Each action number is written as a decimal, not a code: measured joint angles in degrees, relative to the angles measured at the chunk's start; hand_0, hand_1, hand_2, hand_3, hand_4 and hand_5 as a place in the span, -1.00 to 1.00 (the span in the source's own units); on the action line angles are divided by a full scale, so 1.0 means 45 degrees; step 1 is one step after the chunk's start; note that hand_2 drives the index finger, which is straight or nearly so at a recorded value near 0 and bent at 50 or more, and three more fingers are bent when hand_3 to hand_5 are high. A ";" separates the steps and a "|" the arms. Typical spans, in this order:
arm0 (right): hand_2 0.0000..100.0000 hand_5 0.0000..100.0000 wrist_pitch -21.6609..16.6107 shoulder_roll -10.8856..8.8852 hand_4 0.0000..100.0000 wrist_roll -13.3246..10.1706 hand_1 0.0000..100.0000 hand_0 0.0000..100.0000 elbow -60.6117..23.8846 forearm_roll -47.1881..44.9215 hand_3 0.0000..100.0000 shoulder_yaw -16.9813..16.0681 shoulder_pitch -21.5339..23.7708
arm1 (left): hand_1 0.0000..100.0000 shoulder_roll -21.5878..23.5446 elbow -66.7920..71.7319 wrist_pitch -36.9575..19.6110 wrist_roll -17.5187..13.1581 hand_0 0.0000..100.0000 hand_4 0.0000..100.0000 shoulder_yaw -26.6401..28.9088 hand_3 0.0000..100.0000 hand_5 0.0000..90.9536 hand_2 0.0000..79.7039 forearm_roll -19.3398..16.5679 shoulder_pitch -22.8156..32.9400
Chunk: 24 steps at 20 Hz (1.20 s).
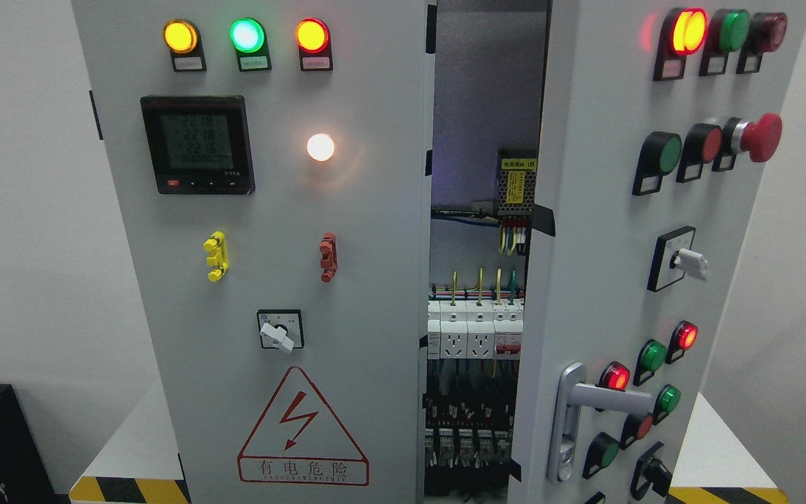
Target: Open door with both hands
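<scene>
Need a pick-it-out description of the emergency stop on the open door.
Start at the right door, swung ajar off the grey cabinet. In its second row from the top, past a green button and a red button, sits the emergency stop: the only red mushroom cap jutting out on a metal collar.

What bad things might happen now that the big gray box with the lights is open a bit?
1. The right door hangs partly open, so the wires and breakers inside are exposed. The lightning warning sign hints they may be live.
2. Pulling the silver handle could bump the nearby buttons.
3. No robot hand shows, so the door could swing unchecked.
</scene>
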 measured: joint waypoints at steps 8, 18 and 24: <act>-1.00 -1.00 0.0000 0.0000 -1.00 0.0000 -1.00 -1.00 0.0001 0.0000 -1.00 0.0000 0.0000 | -1.00 -0.0001 0.0000 0.0001 0.0002 -1.00 -1.00 0.0000 -1.00 -1.00 -1.00 0.0000 -0.0005; -1.00 -1.00 0.0000 0.0000 -1.00 0.0000 -1.00 -1.00 -0.0002 0.0000 -1.00 0.0000 0.0000 | -1.00 0.0679 -0.1569 -0.0217 -0.3813 -1.00 -1.00 0.0151 -1.00 -1.00 -1.00 0.1183 0.1517; -1.00 -1.00 -0.0003 0.0000 -1.00 0.0000 -1.00 -1.00 -0.0004 0.0000 -1.00 0.0000 0.0000 | -1.00 0.3619 -0.9391 0.0307 -0.8018 -1.00 -1.00 0.1780 -1.00 -1.00 -1.00 0.7678 0.6575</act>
